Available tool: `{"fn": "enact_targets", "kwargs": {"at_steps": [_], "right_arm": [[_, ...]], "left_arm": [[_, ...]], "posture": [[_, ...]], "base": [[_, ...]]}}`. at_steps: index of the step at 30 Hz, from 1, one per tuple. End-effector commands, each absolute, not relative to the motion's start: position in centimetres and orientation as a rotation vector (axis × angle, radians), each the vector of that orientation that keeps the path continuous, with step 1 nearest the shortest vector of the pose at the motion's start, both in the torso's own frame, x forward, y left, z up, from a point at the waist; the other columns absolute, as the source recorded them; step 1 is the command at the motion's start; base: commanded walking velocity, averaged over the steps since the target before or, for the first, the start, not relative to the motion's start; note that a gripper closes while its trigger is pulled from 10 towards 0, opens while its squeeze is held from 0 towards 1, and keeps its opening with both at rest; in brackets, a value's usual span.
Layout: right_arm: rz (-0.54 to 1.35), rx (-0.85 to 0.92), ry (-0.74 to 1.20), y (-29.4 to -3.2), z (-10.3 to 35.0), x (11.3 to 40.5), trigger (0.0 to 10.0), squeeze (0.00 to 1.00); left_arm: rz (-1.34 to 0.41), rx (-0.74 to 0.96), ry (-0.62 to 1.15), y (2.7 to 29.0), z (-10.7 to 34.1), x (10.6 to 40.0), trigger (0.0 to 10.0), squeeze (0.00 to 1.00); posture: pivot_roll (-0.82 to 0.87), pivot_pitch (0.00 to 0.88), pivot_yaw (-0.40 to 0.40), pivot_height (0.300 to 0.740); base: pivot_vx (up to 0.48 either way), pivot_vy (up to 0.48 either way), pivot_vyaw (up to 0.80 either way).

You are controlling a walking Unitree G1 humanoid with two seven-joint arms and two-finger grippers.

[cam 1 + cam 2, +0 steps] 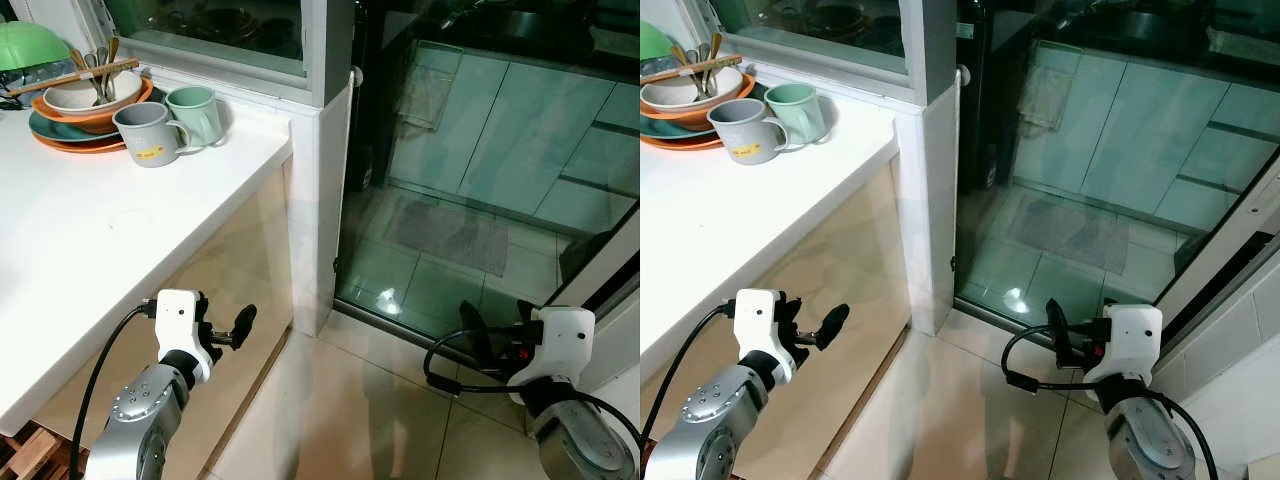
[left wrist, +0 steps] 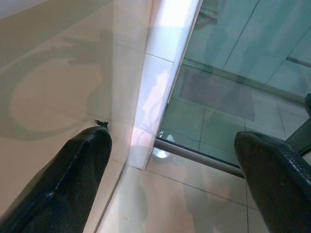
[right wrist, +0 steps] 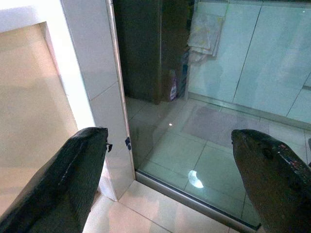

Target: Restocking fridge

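White counter (image 1: pixel 90 250) bears mugs (image 1: pixel 170 122), stacked dishes (image 1: pixel 85 105).

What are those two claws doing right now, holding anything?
Left claw: open, holding nothing, low beside the white counter.
Right claw: open, holding nothing, low over the floor tiles.

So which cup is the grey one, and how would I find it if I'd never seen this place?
Look at the white counter on the robot's left. Near its back stands a stack of plates and bowls with chopsticks, and two mugs stand beside it. The grey mug is the nearer one, touching the pale green mug behind it, and it alone has a yellow sticker low on its side.
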State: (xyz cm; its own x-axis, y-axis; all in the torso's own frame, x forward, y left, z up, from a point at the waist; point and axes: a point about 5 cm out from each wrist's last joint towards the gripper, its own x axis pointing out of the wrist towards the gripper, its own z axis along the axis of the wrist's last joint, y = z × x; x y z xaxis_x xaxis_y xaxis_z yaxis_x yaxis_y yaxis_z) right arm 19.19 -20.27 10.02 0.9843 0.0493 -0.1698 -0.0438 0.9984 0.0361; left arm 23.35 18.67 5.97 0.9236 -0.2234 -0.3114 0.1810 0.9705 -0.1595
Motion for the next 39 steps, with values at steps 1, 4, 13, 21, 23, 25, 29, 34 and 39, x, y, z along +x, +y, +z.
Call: {"fn": "enact_targets", "kwargs": {"at_steps": [1,4,13,21,23,25,29,34,39], "right_arm": [[-0.064,0.045,0.229,-19.1,8.4,27.6,10.0,0.00],[-0.064,0.045,0.229,-19.1,8.4,27.6,10.0,0.00],[-0.127,0.030,0.142,-19.0,10.0,27.2,10.0,0.00],[-0.179,-0.126,0.100,-20.2,9.9,26.2,10.0,0.00],[-0.213,-0.202,0.040,-21.3,11.1,24.4,10.0,0.00],[-0.224,-0.205,0.035,-21.7,11.4,23.6,10.0,0.00],[-0.260,-0.129,0.023,-22.5,11.6,22.4,10.0,1.00],[-0.220,-0.079,-0.026,-21.7,11.8,23.5,10.0,1.00],[-0.263,-0.009,-0.014,-22.0,11.3,23.5,10.0,1.00]], "left_arm": [[-0.401,-0.280,0.218,11.5,9.5,29.8,10.0,0.00],[-0.401,-0.280,0.218,11.5,9.5,29.8,10.0,0.00],[-0.525,-0.144,0.081,9.2,12.1,31.4,10.0,0.00],[-0.455,-0.125,0.112,11.4,11.0,31.2,10.0,0.00],[-0.418,-0.099,0.159,14.0,9.7,29.0,10.0,0.00],[-0.417,-0.101,0.166,14.8,9.4,27.8,10.0,0.00],[-0.362,-0.110,0.093,15.7,10.4,26.6,10.0,1.00],[-0.308,-0.109,0.012,15.2,11.8,28.1,10.0,1.00],[-0.302,-0.101,0.018,15.0,12.3,28.5,10.0,1.00]], "posture": [[-0.05,0.000,0.078,0.736],[-0.05,0.000,0.078,0.736],[-0.10,0.000,0.091,0.736],[-0.10,0.000,0.098,0.736],[-0.10,0.000,0.092,0.736],[-0.10,0.000,0.083,0.736],[-0.08,0.000,0.053,0.736],[-0.08,0.000,0.044,0.736],[-0.08,0.000,0.054,0.736]], "base": [[0.000,0.000,0.00],[0.000,0.000,0.00],[0.000,0.000,0.00],[0.000,0.000,0.00],[0.000,0.000,0.00],[0.000,0.000,0.00],[0.000,0.000,0.00],[0.000,0.000,0.00],[0.000,0.000,0.00]]}}
